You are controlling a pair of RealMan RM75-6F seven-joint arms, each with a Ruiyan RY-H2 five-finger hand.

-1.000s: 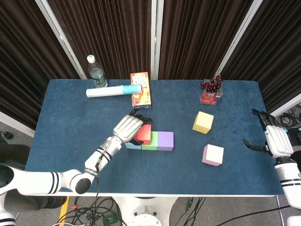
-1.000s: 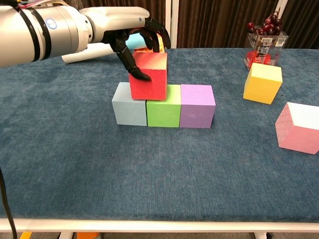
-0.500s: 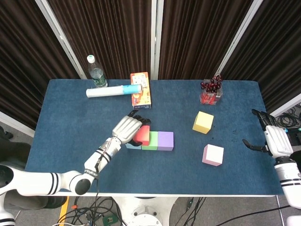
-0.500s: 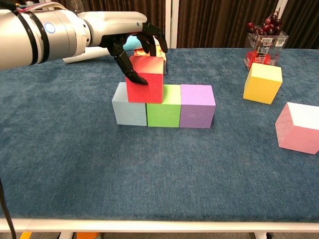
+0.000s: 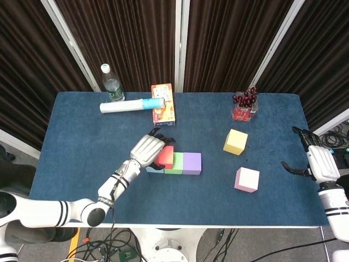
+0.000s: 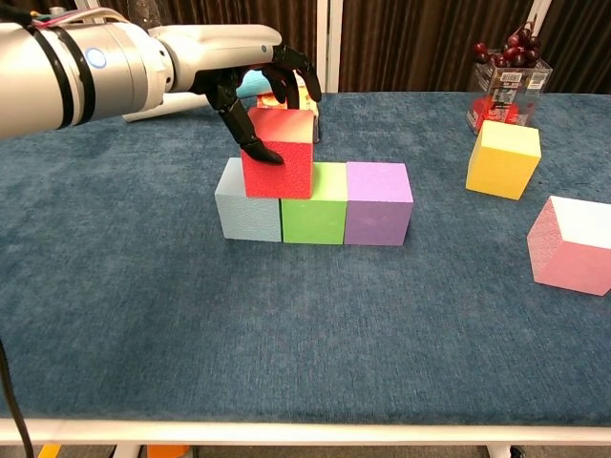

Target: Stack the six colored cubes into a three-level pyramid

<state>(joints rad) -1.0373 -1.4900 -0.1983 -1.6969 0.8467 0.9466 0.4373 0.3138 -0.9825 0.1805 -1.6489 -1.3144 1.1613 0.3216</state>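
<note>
The red cube (image 6: 279, 153) is being released by the left hand (image 6: 265, 81), its fingers (image 6: 250, 141) opening around it, and is seated on the grey-blue cube (image 6: 248, 212) and green cube (image 6: 313, 204), straddling their seam. The purple cube (image 6: 378, 202) abuts the green one — completing the base row. The yellow cube (image 6: 503, 158) and pink cube (image 6: 571, 244) are located apart on the tabletop (image 6: 143, 315). The right hand (image 5: 319, 162) is held at the tabletop's edge, fingers spread and empty.
</note>
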